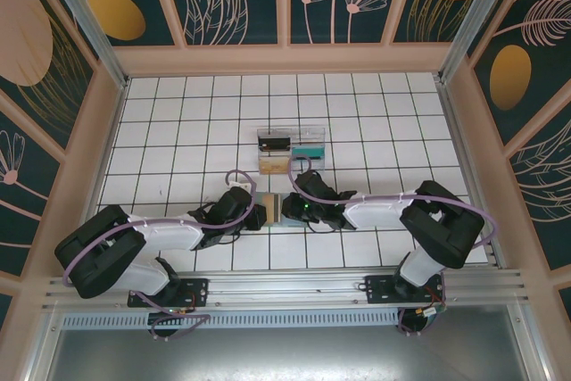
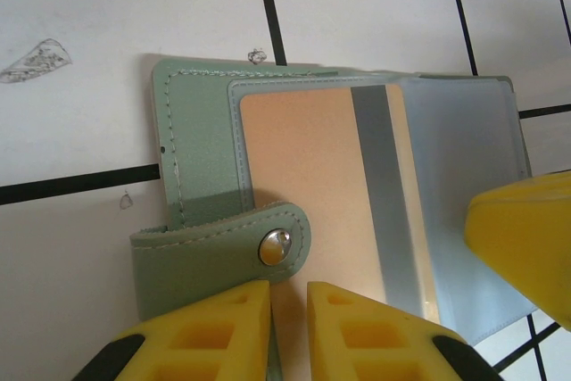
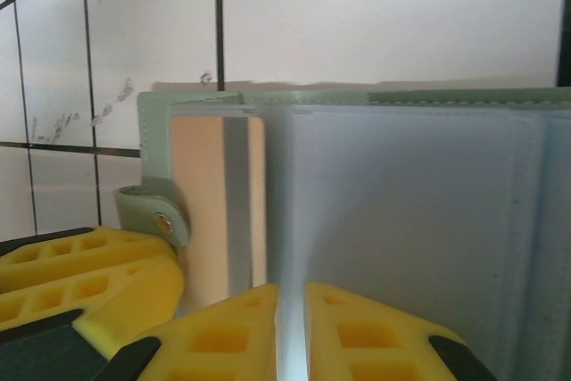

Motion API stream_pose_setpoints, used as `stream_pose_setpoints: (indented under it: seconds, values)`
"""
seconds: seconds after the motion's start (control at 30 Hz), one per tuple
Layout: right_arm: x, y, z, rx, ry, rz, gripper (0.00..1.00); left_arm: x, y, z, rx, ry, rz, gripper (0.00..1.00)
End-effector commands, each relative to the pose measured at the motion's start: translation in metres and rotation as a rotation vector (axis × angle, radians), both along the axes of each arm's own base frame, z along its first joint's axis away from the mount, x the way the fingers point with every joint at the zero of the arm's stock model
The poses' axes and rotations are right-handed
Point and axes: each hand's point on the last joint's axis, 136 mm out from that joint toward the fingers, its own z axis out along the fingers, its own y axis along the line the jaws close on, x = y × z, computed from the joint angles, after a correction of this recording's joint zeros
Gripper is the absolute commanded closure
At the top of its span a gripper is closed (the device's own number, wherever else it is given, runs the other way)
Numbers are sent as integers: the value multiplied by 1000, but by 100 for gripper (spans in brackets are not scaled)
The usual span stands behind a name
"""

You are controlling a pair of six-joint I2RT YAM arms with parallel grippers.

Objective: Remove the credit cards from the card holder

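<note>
Remote view: my left gripper (image 2: 288, 299) pinches the open card holder (image 2: 201, 176) on the tiled table (image 2: 375, 6). My right gripper (image 3: 290, 299) clamps its frosted sleeve, with a peach credit card (image 2: 312, 176) inside.

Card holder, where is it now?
Top view: the card holder lies between the left end effector and right end effector, below the clear tray.

White tiled table (image 1: 178, 113) with black grid lines, walled on three sides, grey-green card holder (image 2: 201, 158) lying open and flat near the front edge at centre, clear compartmented tray (image 1: 291, 151) resting farther back, apart from it, faint smudges (image 2: 36, 58) on nearby tiles.
</note>
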Motion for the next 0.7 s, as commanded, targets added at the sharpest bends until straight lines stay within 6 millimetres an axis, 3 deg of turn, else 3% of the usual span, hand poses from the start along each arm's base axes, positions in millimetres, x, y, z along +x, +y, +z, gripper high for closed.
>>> stream_pose_setpoints:
  seconds: [0.0,0.27,0.67]
  values:
    - [5,12,10,49,-10,27,84,-1,-3,-1,-9,18,-6,81]
    - [3,9,-5,40,30,22,84,-1,-2,-1,-11,18,-4,81]
    - [2,17,-6,70,42,45,85,-1,-3,-2,-13,20,-6,81]
